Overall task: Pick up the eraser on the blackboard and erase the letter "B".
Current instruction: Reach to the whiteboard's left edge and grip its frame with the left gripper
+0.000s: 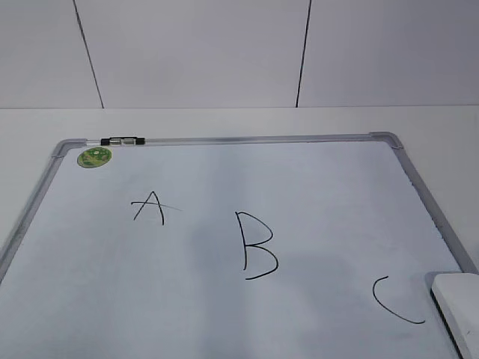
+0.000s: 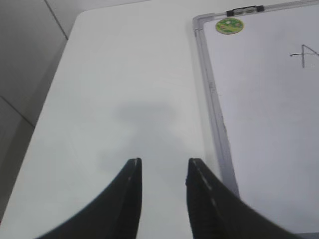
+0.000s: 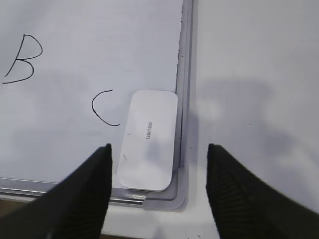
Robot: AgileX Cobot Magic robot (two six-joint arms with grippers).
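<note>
We have done nothing yet — the eraser (image 3: 147, 140) lies untouched in the board's (image 1: 224, 139) near right corner. The B (image 1: 257, 245) stands whole. Our right gripper (image 3: 158, 149) hangs partly open above the eraser — the left gripper (image 2: 164, 167) is parted too.

Bright even light, soft shadows on table (image 2: 124, 74), wrist views slightly blurred

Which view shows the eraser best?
Right wrist view: the whole eraser lies flat at the board's near right corner, beside the C, logo readable. The exterior view crops it at the frame's lower right edge. The left wrist view misses it.
</note>
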